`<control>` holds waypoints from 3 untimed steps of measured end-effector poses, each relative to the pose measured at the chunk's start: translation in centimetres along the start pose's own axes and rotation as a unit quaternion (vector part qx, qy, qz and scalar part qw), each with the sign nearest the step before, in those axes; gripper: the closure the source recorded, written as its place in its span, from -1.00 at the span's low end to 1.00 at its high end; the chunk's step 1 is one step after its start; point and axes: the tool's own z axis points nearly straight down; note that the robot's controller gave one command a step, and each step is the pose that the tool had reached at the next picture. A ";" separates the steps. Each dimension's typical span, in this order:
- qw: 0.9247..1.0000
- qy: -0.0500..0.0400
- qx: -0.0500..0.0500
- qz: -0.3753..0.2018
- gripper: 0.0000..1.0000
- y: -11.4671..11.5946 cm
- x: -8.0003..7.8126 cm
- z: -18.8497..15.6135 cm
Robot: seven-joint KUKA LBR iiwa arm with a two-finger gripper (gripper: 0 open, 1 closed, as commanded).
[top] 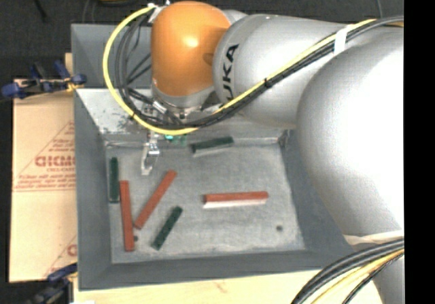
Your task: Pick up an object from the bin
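My gripper (pixel 147 160) hangs below the orange wrist cover over the far left part of the bin floor, with nothing seen in it. Just below it lies a red stick (pixel 155 198), slanted, its upper end close to the gripper's tip. A dark green stick (pixel 113 179) lies upright to the gripper's left. Another dark green stick (pixel 212 144) lies by the far wall to its right.
A second red stick (pixel 126 215) lies along the left wall and a short dark green stick (pixel 166 227) slants near the front. A red and white bar (pixel 235 198) lies flat mid-floor. The arm covers the bin's right side and far wall.
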 end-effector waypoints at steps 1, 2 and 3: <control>1.000 -0.004 -0.001 0.001 -1.00 -0.1 -0.2 -0.6; 0.999 -0.007 0.000 -0.041 -1.00 -1.9 -0.1 2.9; 0.988 -0.005 0.001 -0.153 -1.00 -2.7 1.5 8.4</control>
